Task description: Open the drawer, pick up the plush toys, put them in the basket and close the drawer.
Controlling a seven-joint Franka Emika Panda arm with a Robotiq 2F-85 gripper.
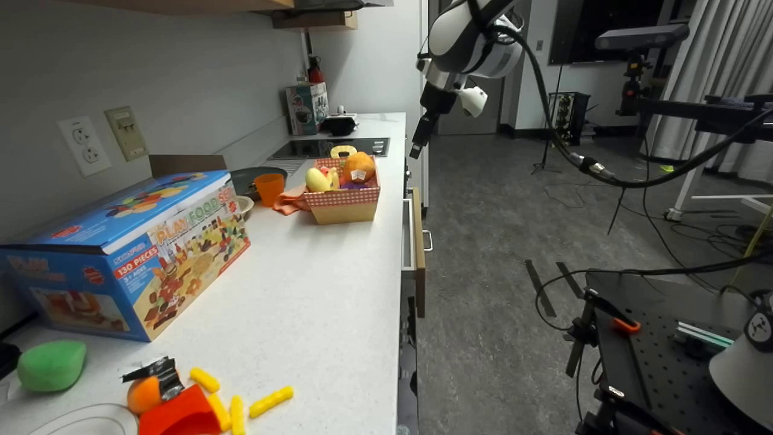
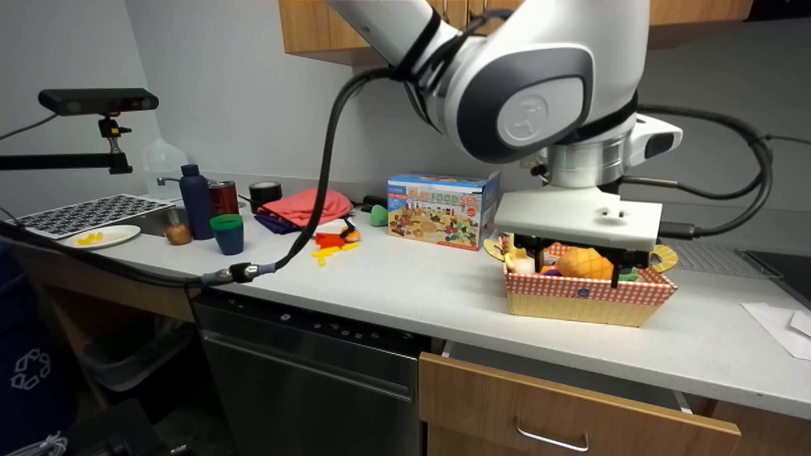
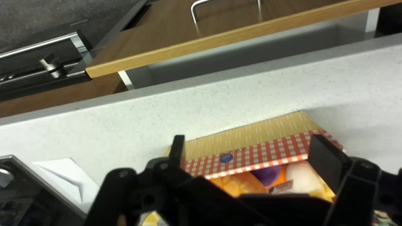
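The drawer (image 2: 570,402) stands partly open below the counter, with a wooden front, metal handle and white side walls. It also shows in an exterior view (image 1: 418,254) and the wrist view (image 3: 220,40). The tan basket (image 2: 583,307) with a red checked rim sits on the counter above it, also in an exterior view (image 1: 344,212) and the wrist view (image 3: 245,144). An orange plush (image 2: 586,263) and a pale yellow plush (image 1: 316,180) lie in the basket among other toys. My gripper (image 2: 575,266) is open; in the wrist view (image 3: 248,152) nothing is between its fingers.
A blue play food box (image 1: 133,254) stands against the wall. Hard orange and yellow plastic toys (image 2: 329,240) lie nearby. An orange cup (image 1: 270,188) is beside the basket. White paper (image 3: 67,179) and a cooktop (image 3: 19,194) lie to one side. A dishwasher (image 2: 310,380) adjoins the drawer.
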